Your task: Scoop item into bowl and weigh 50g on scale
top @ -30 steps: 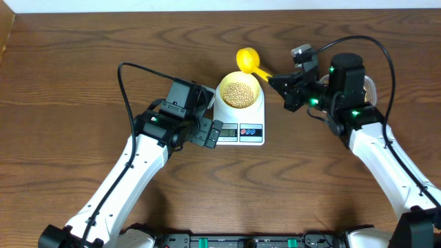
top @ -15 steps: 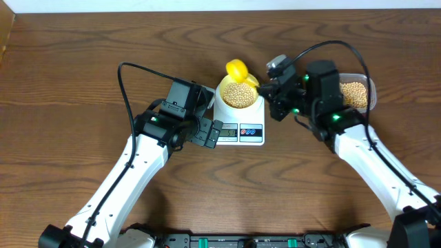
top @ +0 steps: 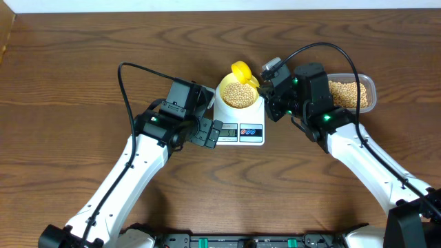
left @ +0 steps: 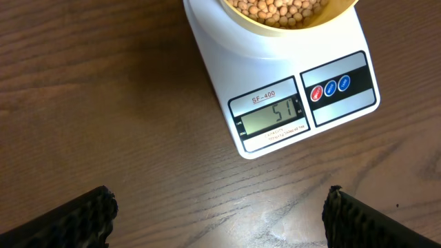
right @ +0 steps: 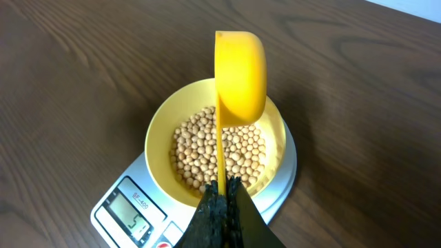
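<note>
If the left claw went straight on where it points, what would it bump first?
Probably the table, just short of the scale's display end, straight ahead of the open left gripper. Depth is unclear.

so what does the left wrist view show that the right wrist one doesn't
Only left wrist: the scale's blue buttons, and the left gripper, open. Only right wrist: the yellow scoop, tipped on edge over the bowl and clamped in the right gripper, plus the bowl's whole rim. Both: the scale with its display, reading 51, the bowl and the beans.
</note>
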Controlling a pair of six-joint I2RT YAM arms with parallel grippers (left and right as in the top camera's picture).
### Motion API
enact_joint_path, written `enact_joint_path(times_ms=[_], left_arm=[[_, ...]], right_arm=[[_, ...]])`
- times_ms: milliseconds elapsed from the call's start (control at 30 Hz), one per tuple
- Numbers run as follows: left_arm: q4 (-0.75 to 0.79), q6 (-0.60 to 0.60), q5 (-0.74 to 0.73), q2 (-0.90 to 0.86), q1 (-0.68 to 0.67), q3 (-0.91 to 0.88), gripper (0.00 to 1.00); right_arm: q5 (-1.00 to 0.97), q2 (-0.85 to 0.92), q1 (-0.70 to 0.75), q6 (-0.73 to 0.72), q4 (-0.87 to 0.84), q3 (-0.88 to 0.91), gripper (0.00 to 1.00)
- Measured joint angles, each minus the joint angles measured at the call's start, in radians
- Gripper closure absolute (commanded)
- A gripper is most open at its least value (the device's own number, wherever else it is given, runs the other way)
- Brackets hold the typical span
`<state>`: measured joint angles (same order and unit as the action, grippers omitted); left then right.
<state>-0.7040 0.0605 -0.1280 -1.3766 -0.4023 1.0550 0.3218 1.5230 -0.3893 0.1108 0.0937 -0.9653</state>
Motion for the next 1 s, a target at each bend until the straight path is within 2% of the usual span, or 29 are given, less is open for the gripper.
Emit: enact_joint_path(times_ms=[300,1000], left_arm=[[0.0,0.0,0.0,0.0,0.0,0.0,0.02],[0.0,0.0,0.0,0.0,0.0,0.0,0.02]], right_arm=[[-0.005,0.0,0.0,0.002,0.053,0.0,0.99],[-0.005,0.081,0.0,0.066,0.043,0.0,0.99]])
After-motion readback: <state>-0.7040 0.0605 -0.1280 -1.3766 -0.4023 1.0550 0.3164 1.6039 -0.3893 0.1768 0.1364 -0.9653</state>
